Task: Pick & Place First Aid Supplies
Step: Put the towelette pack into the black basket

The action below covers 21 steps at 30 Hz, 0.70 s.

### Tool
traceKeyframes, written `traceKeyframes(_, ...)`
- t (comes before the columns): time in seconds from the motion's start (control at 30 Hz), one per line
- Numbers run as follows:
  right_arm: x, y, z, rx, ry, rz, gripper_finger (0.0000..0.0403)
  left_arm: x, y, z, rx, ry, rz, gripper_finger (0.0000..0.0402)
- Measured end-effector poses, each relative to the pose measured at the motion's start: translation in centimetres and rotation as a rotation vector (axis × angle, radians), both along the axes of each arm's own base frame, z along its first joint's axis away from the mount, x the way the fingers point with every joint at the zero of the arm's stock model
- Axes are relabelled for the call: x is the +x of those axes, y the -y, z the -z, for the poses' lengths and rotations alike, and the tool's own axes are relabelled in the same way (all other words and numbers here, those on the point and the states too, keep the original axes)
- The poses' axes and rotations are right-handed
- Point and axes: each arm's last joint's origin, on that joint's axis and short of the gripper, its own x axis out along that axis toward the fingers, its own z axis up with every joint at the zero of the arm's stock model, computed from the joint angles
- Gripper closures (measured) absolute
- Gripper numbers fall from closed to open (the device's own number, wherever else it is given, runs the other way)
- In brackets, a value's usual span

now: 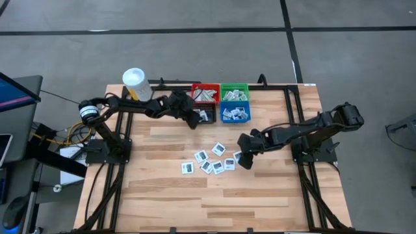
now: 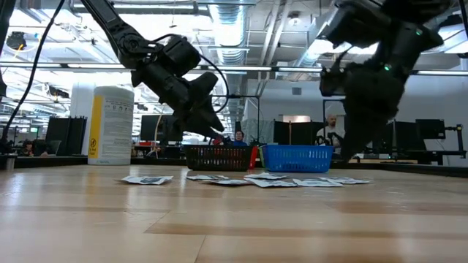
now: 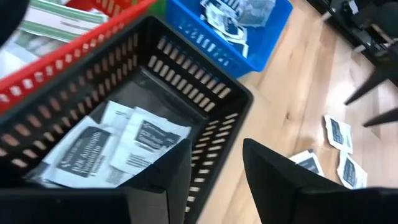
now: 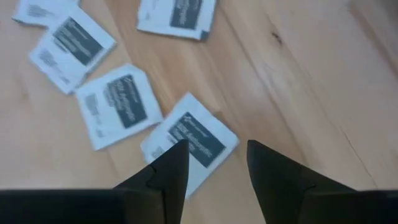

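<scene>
The left end effector (image 3: pixel 214 168) hangs over the black bin (image 3: pixel 211 93), fingers parted and empty, apparently just clear of the square packets (image 3: pixel 118 146) lying flat inside it. The right end effector (image 4: pixel 217 165), also spread and holding nothing, hovers above a white packet (image 4: pixel 193 137) on the wooden surface (image 1: pixel 260 201), seemingly lined up for a pick. That packet lies flat, printed side up, turned diagonally to the fingers; more packets (image 1: pixel 207 162) lie scattered beside it.

Loose on the wooden table (image 1: pixel 260 195): seven square white packets with dark print (image 1: pixel 202 156). Four small plastic mesh bins (image 1: pixel 234 89). One white cylindrical tub (image 1: pixel 135 82).
</scene>
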Motion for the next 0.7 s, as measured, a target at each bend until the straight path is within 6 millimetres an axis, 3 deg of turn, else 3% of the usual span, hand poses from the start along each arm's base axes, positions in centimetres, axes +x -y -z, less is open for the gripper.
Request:
traceKeyframes(0.47,-2.1,0.4,3.5,-0.078,0.062,0.037,0.0246,0.7,1.6,0.0,0.001,0.003,0.054,0.0260)
traceKeyframes(0.7,-1.9,0.3,4.9,-0.089,0.039,0.038,0.0248,1.0,2.4,-0.1,0.002,0.007,0.080,0.0265)
